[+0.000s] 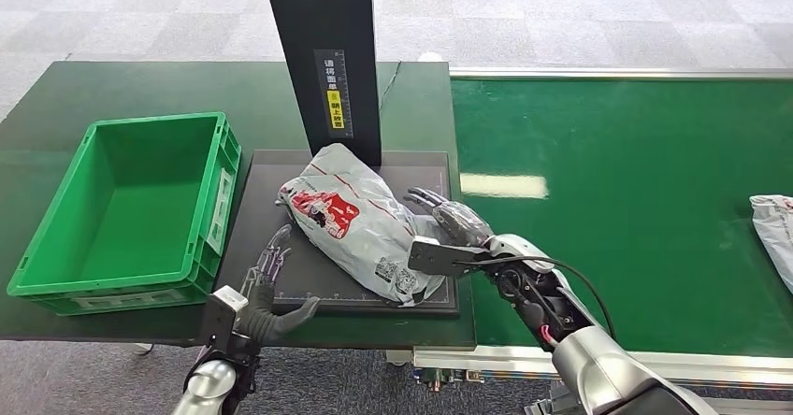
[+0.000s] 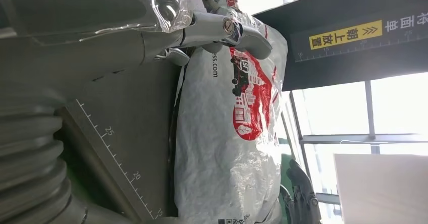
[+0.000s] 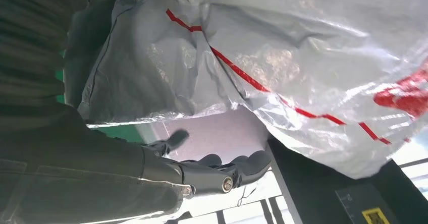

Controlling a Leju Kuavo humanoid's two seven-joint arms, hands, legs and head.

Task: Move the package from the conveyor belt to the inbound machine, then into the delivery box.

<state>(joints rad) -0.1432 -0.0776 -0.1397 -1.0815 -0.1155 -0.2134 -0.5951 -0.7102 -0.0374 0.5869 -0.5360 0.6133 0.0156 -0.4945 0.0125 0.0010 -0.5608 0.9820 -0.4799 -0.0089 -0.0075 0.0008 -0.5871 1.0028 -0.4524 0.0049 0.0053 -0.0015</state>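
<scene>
Green belting fills the frame's right; the package (image 1: 360,217) lies mid-frame on our inbound machine (image 1: 281,289). Our left hand (image 1: 272,289) and right hand (image 1: 449,217) flank it, fingers spread, empty. Soft, slippery film probably needs grasping from both sides.
</scene>
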